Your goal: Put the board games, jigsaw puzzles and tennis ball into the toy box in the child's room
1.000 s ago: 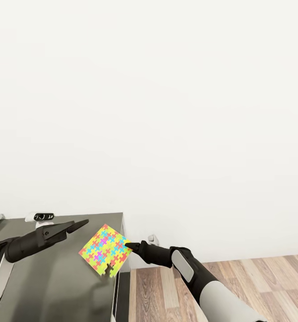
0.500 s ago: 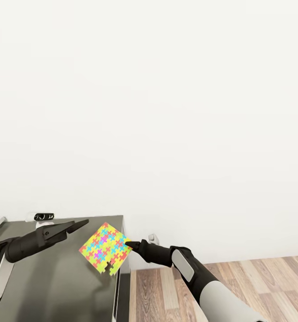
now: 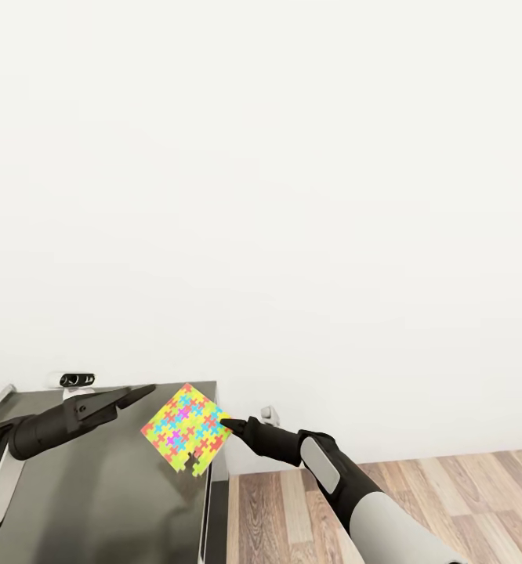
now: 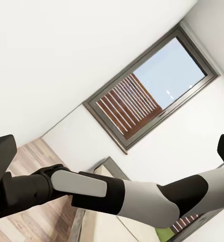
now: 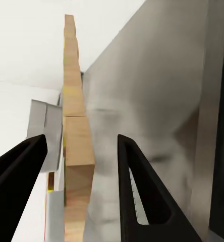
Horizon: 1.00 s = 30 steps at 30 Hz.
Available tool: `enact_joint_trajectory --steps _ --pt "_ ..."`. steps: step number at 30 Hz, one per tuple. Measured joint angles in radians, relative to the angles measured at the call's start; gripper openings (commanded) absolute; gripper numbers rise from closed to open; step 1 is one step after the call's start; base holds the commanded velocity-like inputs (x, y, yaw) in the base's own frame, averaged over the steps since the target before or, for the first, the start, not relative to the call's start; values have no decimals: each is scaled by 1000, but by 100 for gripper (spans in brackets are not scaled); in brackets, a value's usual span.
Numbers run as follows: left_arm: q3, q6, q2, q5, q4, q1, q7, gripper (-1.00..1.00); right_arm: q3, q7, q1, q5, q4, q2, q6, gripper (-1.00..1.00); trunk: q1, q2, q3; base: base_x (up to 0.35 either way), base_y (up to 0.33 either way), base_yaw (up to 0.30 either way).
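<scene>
head view: the jigsaw puzzle [image 3: 186, 428], a thin square sheet of yellow, green, pink, blue and orange pieces, is held tilted above the dark grey table [image 3: 96, 501], over that table's right-hand edge. the right gripper [image 3: 231, 425] meets the puzzle at the sheet's right corner, the fingertips against its edge; one piece is missing along the sheet's lower edge. right wrist view: the puzzle appears edge-on as a tan strip between the two dark fingers [image 5: 142, 201], which stand clearly apart with a gap on either side of the strip, so whether they actually clamp the sheet cannot be told. the left gripper [image 3: 135, 393] hangs above the table, to the left of the puzzle and apart from it, its two fingers standing wide apart and carrying nothing. a small white and black device [image 3: 72, 380] sits at the table's far edge against the white wall [image 3: 292, 196]. wood-plank floor [image 3: 418, 493] lies to the right of the table. left wrist view: a window with brown slats [image 4: 142, 96] is set in the wall, with the right arm [image 4: 117, 194] crossing in front.
</scene>
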Motion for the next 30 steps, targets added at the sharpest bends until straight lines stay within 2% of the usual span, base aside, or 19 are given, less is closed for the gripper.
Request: enact_joint_trajectory --steps 9,16,21,30 --pt "0 -1 -1 -3 0 0 0 100 0 -27 0 -2 0 0 2 -100 -35 63 28 0 0 0" --pt "0 -1 -1 -1 0 0 0 100 -7 -87 0 -20 1 0 7 -100 -61 112 50 0 0 0" --pt "0 1 0 -1 0 0 0 100 -7 -86 0 -43 1 0 12 -100 -81 147 66 0 0 0" --pt "-1 2 0 -3 0 0 0 100 -9 -44 1 -45 0 0 5 -100 -115 210 94 0 0 0"
